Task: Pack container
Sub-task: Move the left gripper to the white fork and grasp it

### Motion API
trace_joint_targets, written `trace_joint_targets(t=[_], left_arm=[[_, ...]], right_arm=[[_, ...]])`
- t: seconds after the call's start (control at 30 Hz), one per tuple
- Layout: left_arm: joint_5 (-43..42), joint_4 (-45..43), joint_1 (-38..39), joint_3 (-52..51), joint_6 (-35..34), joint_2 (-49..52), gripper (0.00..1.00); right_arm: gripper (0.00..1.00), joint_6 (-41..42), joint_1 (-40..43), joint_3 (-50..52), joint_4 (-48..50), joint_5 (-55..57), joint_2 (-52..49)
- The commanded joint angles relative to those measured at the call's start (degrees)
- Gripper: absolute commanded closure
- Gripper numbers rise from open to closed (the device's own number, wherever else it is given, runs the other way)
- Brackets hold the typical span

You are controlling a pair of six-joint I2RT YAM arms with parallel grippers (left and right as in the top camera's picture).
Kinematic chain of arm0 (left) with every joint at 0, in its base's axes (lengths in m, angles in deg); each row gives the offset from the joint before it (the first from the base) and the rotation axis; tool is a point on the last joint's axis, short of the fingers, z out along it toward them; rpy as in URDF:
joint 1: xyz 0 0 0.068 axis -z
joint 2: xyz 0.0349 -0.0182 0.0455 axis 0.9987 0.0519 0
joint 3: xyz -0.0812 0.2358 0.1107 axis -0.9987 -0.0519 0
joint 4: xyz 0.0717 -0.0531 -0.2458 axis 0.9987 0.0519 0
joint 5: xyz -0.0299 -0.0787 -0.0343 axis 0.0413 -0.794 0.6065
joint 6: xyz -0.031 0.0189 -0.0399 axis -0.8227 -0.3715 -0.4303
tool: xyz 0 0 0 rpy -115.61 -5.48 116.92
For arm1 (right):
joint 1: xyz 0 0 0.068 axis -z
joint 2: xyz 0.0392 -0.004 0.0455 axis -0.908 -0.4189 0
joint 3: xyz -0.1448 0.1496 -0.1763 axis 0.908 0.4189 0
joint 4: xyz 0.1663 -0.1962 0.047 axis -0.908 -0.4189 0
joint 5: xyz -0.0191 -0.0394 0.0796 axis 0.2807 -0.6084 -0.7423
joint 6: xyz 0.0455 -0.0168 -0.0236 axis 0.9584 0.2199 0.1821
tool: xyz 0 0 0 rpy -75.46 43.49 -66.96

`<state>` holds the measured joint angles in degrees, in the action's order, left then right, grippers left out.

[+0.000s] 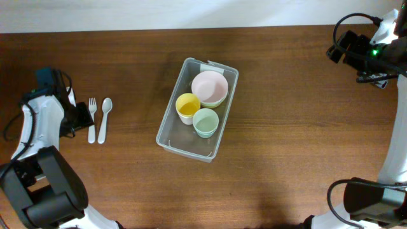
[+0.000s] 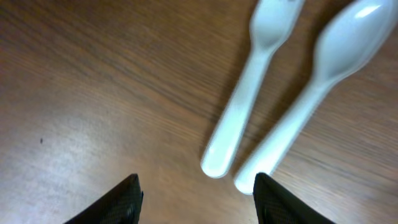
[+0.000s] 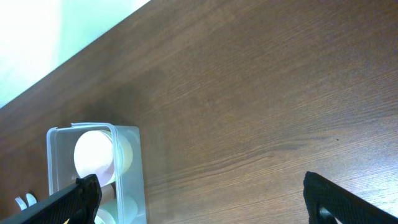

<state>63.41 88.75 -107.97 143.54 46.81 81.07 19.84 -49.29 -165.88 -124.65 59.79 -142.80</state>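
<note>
The clear plastic container point(image 1: 168, 135) lies at the table's middle, holding a pink bowl point(image 1: 209, 86), a yellow cup point(image 1: 187, 106) and a green cup point(image 1: 205, 121). It also shows in the right wrist view point(image 3: 127, 180). A white fork point(image 1: 91, 119) and white spoon point(image 1: 103, 119) lie side by side left of it; the left wrist view shows the fork handle point(image 2: 239, 121) and spoon handle point(image 2: 298, 115). My left gripper point(image 2: 196, 196) is open and empty, low over the table just short of the handle ends. My right gripper point(image 3: 199, 196) is open and empty, far right at the table's back.
The wooden table's far edge point(image 1: 191, 27) meets a pale wall. The right arm and its cables point(image 1: 369, 51) hang over the back right corner. The left arm's base point(image 1: 41, 191) stands at the front left.
</note>
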Motion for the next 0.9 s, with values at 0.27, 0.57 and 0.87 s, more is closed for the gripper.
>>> trace_joint_targets(t=[0.27,0.57,0.87], left_arm=[[-7.06,-13.25,-0.48,-6.29,8.07,1.27,0.42],[-7.98,-16.15,-0.46,-6.29,12.17,7.19,0.54],[-7.98,-19.52,-0.46,-6.29,13.68,9.31,0.56]], right_arm=[[0.01,0.28,0.22,-0.09,-0.02,-0.09,-0.09],[0.01,0.28,0.22,-0.09,-0.02,-0.09,-0.09],[0.01,0.28,0.22,-0.09,-0.02,-0.09,-0.09]])
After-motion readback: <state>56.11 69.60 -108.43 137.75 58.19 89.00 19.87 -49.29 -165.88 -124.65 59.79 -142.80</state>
